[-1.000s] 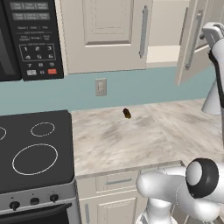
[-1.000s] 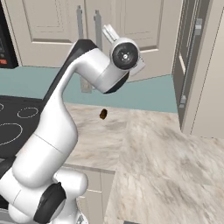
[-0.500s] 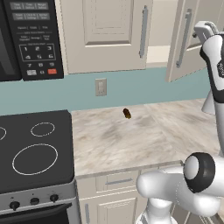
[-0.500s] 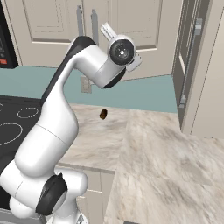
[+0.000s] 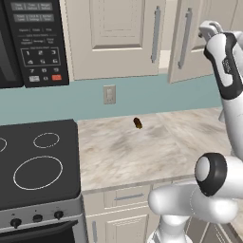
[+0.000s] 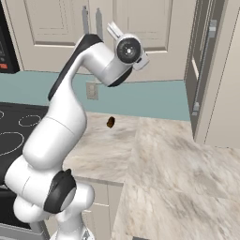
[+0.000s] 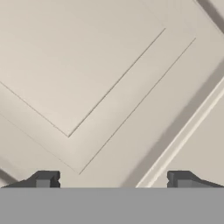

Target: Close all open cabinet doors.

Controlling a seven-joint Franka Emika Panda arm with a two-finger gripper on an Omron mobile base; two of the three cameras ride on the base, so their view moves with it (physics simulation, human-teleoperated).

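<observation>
Marble counter (image 5: pixel 142 152) under beige cabinet doors (image 5: pixel 192 40), black stove (image 5: pixel 33 161) alongside

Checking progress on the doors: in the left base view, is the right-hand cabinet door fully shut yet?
No, the right-hand cabinet door stands swung out at an angle from the closed door beside it, with a gap between them.

Even, bright rendered light throughout, shadows faint and soft, no glare, focus sharp to the edges.
</observation>
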